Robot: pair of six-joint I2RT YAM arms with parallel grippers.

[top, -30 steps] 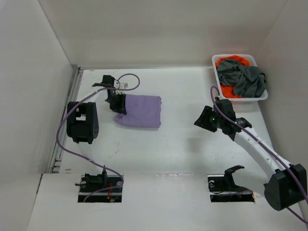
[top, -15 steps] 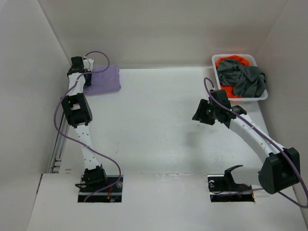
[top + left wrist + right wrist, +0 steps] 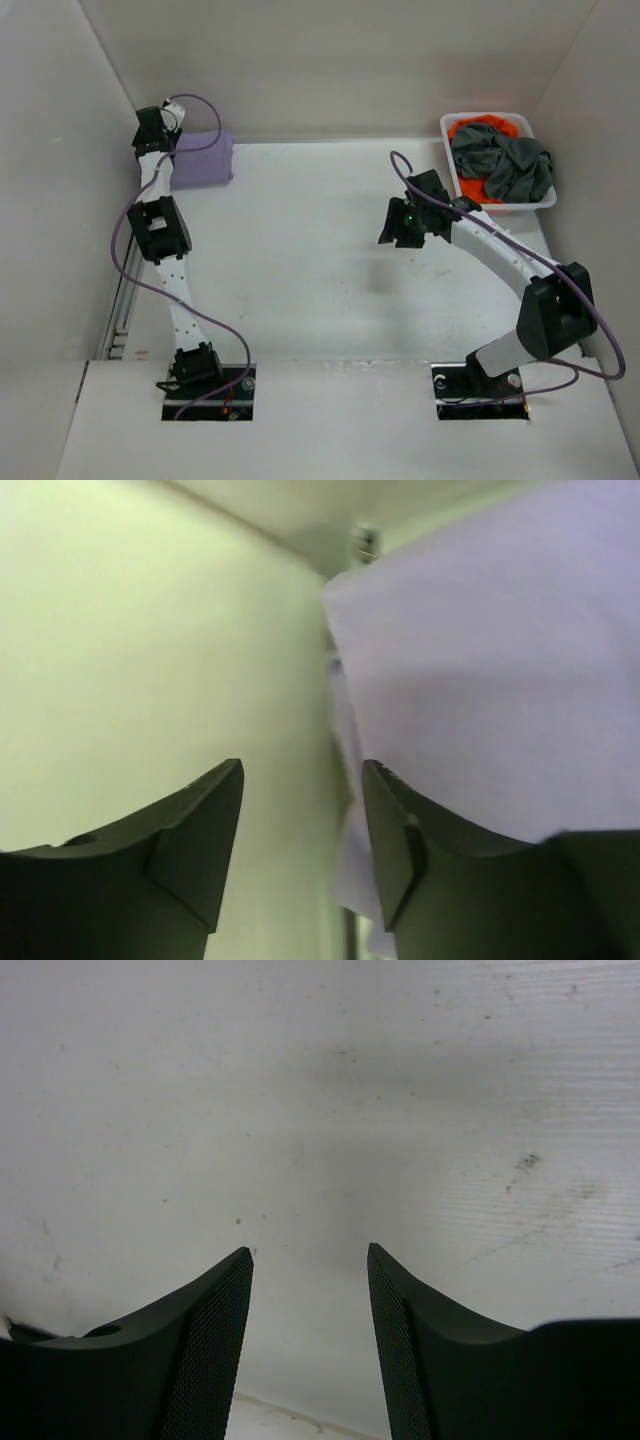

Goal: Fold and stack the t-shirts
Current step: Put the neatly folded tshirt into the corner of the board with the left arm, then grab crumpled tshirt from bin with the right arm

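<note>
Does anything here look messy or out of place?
Nothing spilled or broken. The folded purple shirt sits tight in the far left corner, and the grey shirt and orange shirt lie crumpled in the basket.

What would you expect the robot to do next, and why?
Probably swing the right gripper to the basket for the dark grey shirt lying on top. The purple shirt sits folded in the far left corner, the left gripper open beside it, and the right gripper hangs open and empty.
</note>
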